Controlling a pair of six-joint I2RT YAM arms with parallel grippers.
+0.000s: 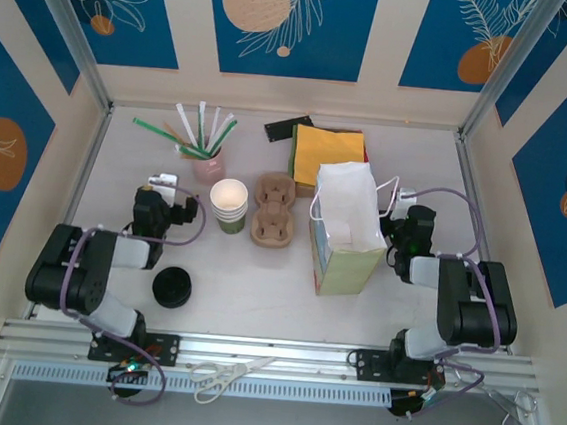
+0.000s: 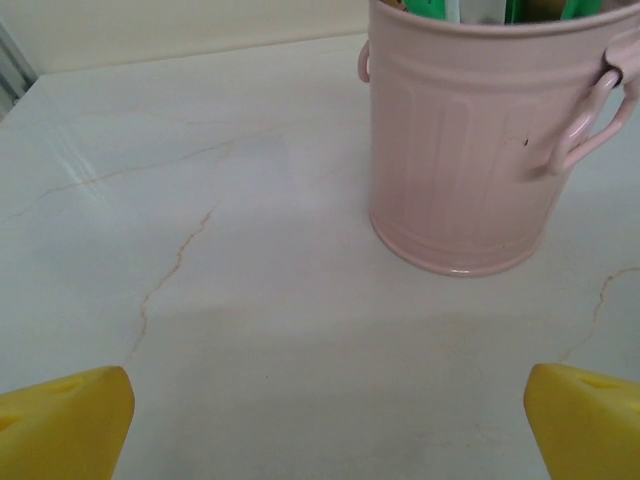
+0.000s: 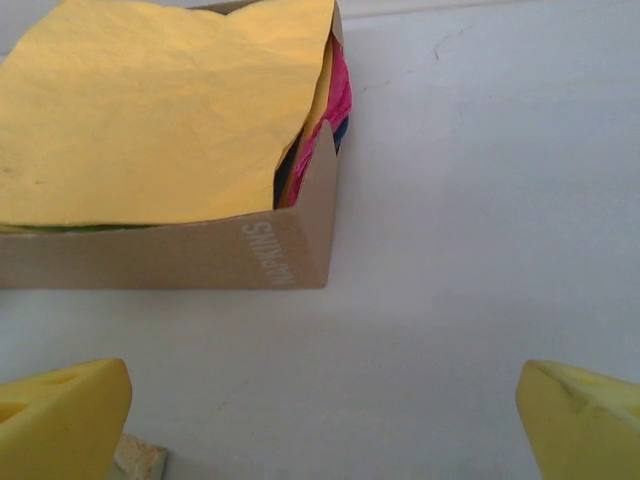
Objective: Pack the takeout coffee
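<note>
With the middle of the tabletop as the dial's centre in the overhead view, scissors (image 1: 233, 373) lie on the near rail at 6 o'clock. Black cup lids lie at 8 o'clock, beside the left arm and touching nothing. The left gripper (image 2: 325, 420) is released, its yellow fingertips (image 2: 70, 425) spread wide over bare table. The right gripper (image 3: 325, 420) is likewise released, with nothing between its fingertips. An open paper bag (image 1: 347, 229) stands at 3 o'clock, and a brown cup carrier (image 1: 273, 209) sits at the centre. A stack of lidless cups (image 1: 229, 204) is just beside it at 10 o'clock. Farther off, a pink bucket (image 2: 470, 150) of straws stands at 11 o'clock. A napkin box (image 3: 200, 255) topped with yellow sheets sits at 1 o'clock.
</note>
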